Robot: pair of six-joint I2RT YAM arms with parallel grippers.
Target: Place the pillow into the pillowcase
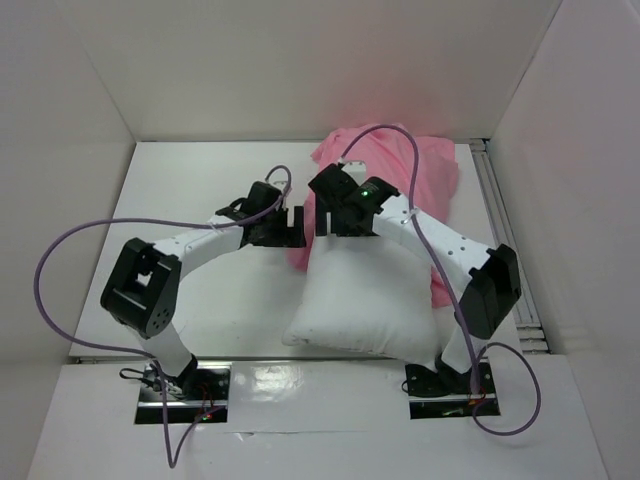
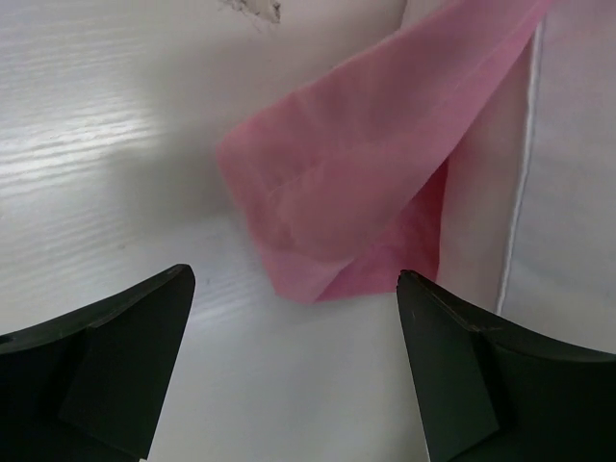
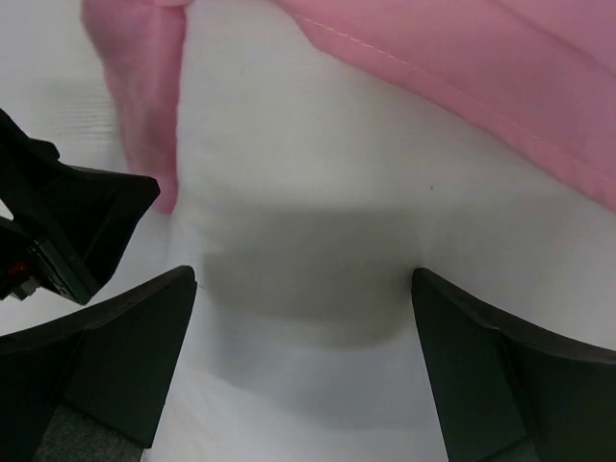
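Note:
The white pillow (image 1: 365, 300) lies at the front of the table, right of the middle, its far end under the pink pillowcase (image 1: 410, 165), which is bunched behind it. My left gripper (image 1: 295, 226) is open and empty by the pillow's far left corner. In the left wrist view the gripper (image 2: 294, 279) hovers over bare table just short of a pink pillowcase corner (image 2: 346, 192), with the pillow (image 2: 573, 192) at the right. My right gripper (image 1: 335, 222) is open and empty over the pillow's far end. In the right wrist view the gripper (image 3: 305, 276) is above the pillow (image 3: 318, 173), and the pillowcase hem (image 3: 462, 58) is beyond.
White walls enclose the table (image 1: 200, 190) at the back and both sides. A metal rail (image 1: 500, 200) runs along the right edge. Purple cables loop from both arms. The left gripper's black body (image 3: 58, 231) shows at the left of the right wrist view.

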